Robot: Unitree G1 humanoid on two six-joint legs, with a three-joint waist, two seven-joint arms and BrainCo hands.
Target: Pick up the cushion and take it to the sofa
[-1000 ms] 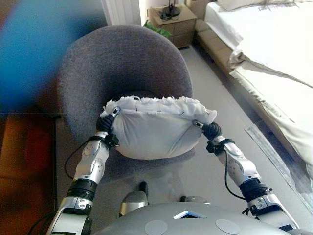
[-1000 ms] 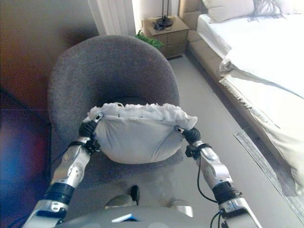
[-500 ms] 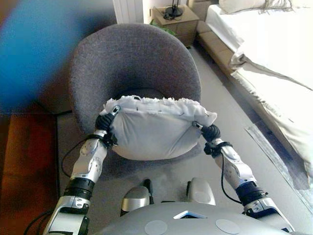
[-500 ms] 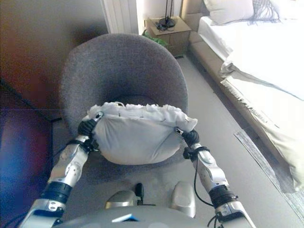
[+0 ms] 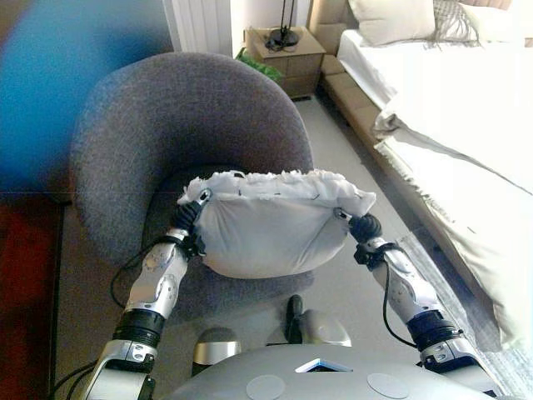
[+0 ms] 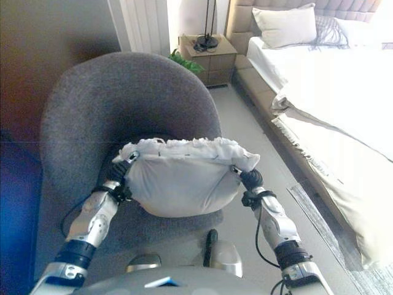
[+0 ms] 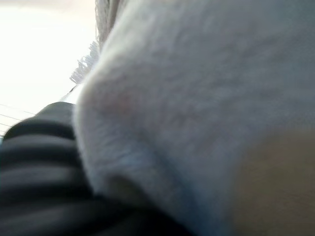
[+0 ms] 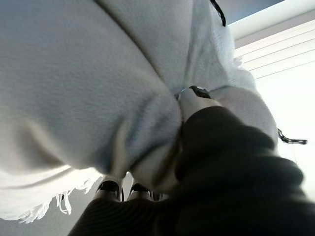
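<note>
Gripping white cushion (image 5: 262,233) at both ends, left robot hand (image 5: 185,218) and right robot hand (image 5: 361,227) are holding it above grey armchair (image 5: 179,125).

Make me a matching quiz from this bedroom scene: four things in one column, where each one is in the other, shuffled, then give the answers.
Things:
1. white cushion
2. grey armchair
3. wooden nightstand
4. beige pillow

Places:
A. at the head of the bed
B. between the left hand and the right hand
C. beside the bed, by the wall
D. directly behind the cushion

Pairs: 1-B, 2-D, 3-C, 4-A
</note>
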